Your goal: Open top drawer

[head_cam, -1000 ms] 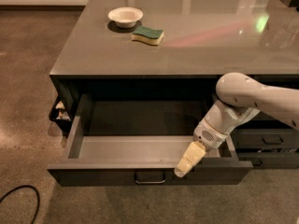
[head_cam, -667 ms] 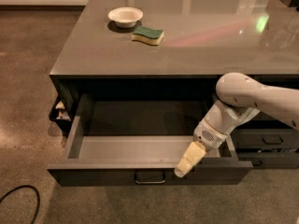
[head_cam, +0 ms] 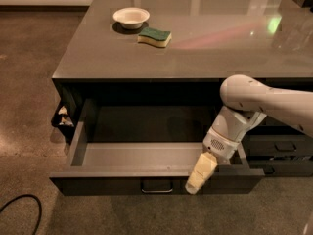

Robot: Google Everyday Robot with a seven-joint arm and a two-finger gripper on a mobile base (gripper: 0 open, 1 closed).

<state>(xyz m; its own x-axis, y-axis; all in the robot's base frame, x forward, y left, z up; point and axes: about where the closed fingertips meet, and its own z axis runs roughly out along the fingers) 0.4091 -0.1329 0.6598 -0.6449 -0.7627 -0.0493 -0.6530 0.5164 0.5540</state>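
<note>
Camera view: the top drawer (head_cam: 137, 156) stands pulled far out from under the tabletop (head_cam: 205, 53), its lighter grey inside showing. The gripper (head_cam: 199, 174) lies across the right part of the drawer's front edge. Whether its jaws are apart or together cannot be told.

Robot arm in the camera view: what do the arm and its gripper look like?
The arm is smooth, rounded white casing with a bulbous joint; its wrist section carries a patch of small holes. The gripper is pale cream-yellow and tapered, at the front edge of the wide dark-grey top drawer, right of its loop handle. No cables visible on the arm.
</note>
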